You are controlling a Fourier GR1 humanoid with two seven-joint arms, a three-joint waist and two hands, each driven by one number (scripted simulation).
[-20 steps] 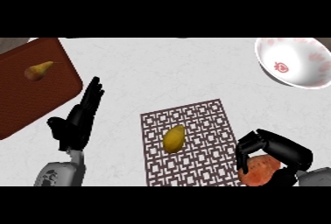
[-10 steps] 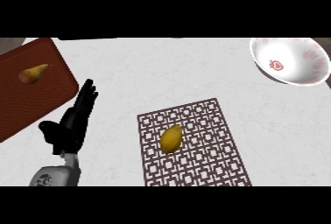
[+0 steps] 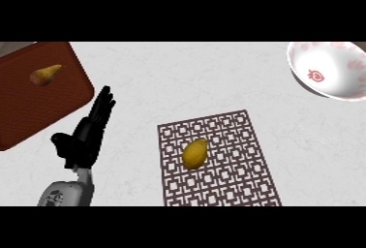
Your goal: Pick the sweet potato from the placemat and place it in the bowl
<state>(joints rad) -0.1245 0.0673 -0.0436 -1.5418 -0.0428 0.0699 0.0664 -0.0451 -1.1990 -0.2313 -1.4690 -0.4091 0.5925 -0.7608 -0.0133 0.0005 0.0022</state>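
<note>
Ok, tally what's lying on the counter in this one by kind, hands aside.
Food items: 2, a yellow mango-like fruit and a pear-shaped fruit
Flat pieces: 2, the placemat and a brown board
Bowls: 1, the bowl
Total: 5

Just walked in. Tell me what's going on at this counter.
The sweet potato is being handled right now, out of view. A yellow mango-like fruit lies untouched on the patterned placemat, and the white bowl at the upper right shows nothing inside. The robot's left hand rests open left of the placemat, holding nothing; the right hand is out of view. A pear sits on the brown board at upper left.
</note>
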